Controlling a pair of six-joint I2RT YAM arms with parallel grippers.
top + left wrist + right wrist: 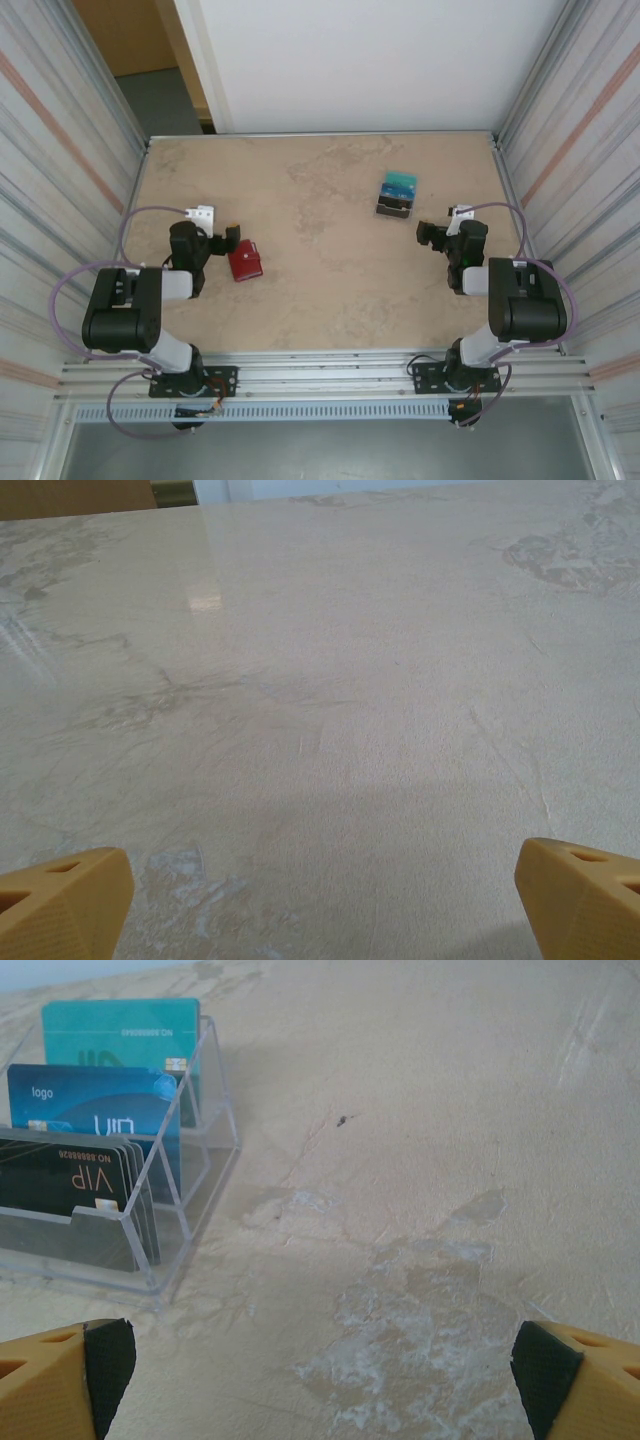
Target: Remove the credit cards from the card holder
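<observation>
The card holder (245, 263) is a small red wallet lying shut on the table, just right of my left gripper (210, 235). That gripper (320, 910) stands open over bare tabletop, its tan fingertips (70, 900) far apart. The credit cards (398, 186) stand in a clear tiered stand (394, 209) at the far right. Up close I see a teal card (120, 1035) at the back, a blue card (95, 1110) in the middle and dark cards (65, 1175) in front. My right gripper (320, 1380) is open and empty, right of and nearer than the stand (190, 1210); its place from above (450, 230).
The beige marbled table (320, 250) is fenced by striped curtains on both sides and a white panel (350, 60) at the back. Open tabletop lies between the two arms.
</observation>
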